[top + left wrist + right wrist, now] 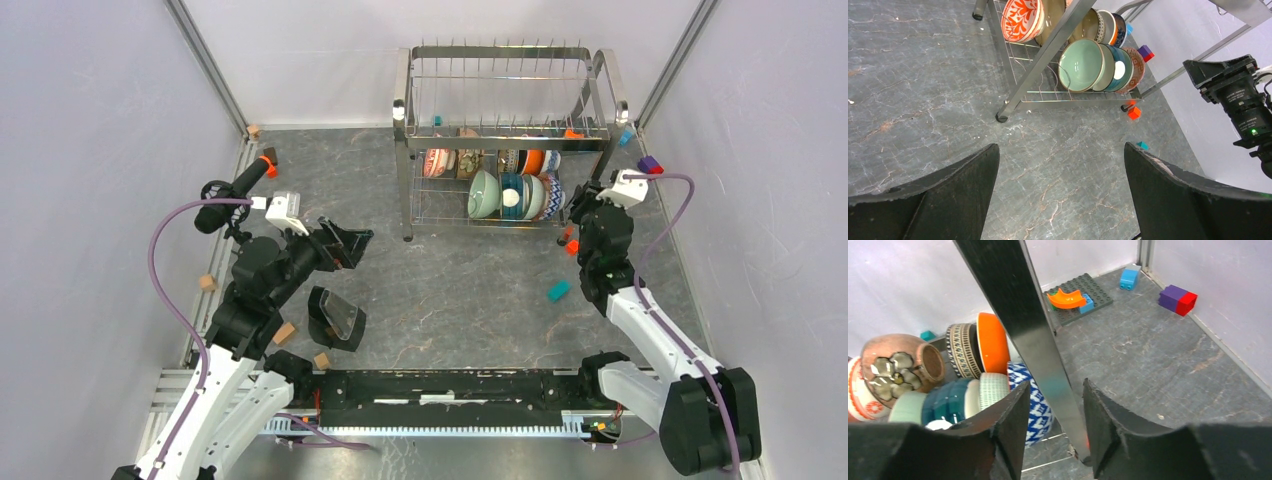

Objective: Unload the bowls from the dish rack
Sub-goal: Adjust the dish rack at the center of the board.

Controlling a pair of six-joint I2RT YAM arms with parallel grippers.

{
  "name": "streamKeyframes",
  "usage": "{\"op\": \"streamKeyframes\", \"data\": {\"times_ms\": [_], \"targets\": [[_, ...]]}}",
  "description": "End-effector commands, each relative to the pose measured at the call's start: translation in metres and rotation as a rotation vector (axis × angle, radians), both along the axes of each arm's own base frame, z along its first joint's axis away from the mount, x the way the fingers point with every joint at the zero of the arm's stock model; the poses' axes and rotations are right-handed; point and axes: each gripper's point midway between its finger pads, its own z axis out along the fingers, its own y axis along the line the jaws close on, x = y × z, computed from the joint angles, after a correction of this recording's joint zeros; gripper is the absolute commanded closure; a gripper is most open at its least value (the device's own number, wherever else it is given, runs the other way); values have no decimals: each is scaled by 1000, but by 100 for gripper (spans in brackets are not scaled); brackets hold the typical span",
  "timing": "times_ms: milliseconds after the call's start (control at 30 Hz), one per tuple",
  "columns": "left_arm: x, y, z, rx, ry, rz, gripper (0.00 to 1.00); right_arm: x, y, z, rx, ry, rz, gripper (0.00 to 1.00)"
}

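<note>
The steel dish rack (pixel 402 170) stands at the back of the table. Several bowls stand on edge in its lower tier: pale green (pixel 483 194), orange (pixel 533 161), red-patterned (pixel 436 162), blue-and-white (pixel 551 195). My right gripper (pixel 578 205) is at the rack's right front leg (pixel 1013 305); its fingers straddle the leg with a gap, not clamped, and the blue-and-white bowl (pixel 1040 415) is just left of it. The orange bowl (pixel 993 342) sits behind. My left gripper (pixel 362 282) is open and empty over the table, left of the rack. It views the pale green bowl (pixel 1080 64) and the red-patterned bowl (pixel 1020 19).
Loose toy blocks lie about: teal (pixel 558 290) and red (pixel 571 245) by the rack's right leg, wooden ones (pixel 285 333) near the left arm. A purple-red block (pixel 1177 299) lies to the right of the rack and a grey brick plate (pixel 1083 292) behind it. Walls close in on three sides.
</note>
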Motion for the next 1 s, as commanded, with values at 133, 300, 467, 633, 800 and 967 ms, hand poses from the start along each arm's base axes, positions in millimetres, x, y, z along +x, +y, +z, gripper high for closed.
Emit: {"op": "streamKeyframes", "data": {"times_ms": [133,300,467,633,800,967], "targets": [[0,-3,12,-8,-53,-22,0,12,17,28,22,-46,83,68],[0,-2,11,-6,-53,-15,0,8,29,26,36,-15,120,80],[2,-2,10,-5,-47,-10,0,-4,39,18,46,27,153,84],[3,-2,7,0,-36,-5,0,-16,53,12,60,58,204,85],[6,1,6,16,-37,11,0,-30,71,13,81,76,273,85],[11,3,4,32,-34,29,0,-45,90,12,96,95,352,85]]}}
